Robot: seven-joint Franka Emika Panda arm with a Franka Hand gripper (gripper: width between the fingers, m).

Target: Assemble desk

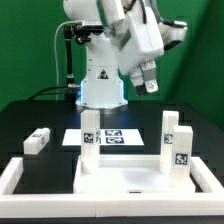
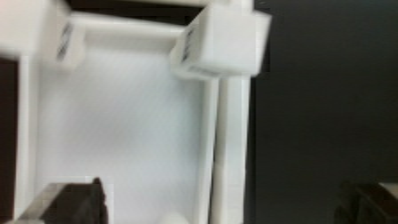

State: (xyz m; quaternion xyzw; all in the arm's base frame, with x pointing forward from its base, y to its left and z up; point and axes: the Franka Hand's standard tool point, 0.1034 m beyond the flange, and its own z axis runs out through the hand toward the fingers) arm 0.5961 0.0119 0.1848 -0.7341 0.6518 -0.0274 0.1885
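Observation:
The white tabletop panel (image 1: pixel 120 178) lies flat near the front of the black table. Three white legs stand upright on it: one at the exterior view's left (image 1: pixel 90 130) and two at its right (image 1: pixel 170 128) (image 1: pixel 181 152), each with a black-and-white tag. A fourth leg (image 1: pixel 38 140) lies loose on the table further left. My gripper (image 1: pixel 148 84) hangs high above the panel, open and empty. In the wrist view the gripper (image 2: pixel 222 205) looks down on the panel (image 2: pixel 125 120) and two legs (image 2: pixel 222 40) (image 2: pixel 63 42). One dark finger (image 2: pixel 71 205) shows over the panel.
The marker board (image 1: pixel 112 137) lies flat behind the panel, in front of the robot base (image 1: pixel 100 90). A low white border rail (image 1: pixel 15 180) runs round the front of the table. Bare black table (image 2: pixel 320 110) shows beside the panel.

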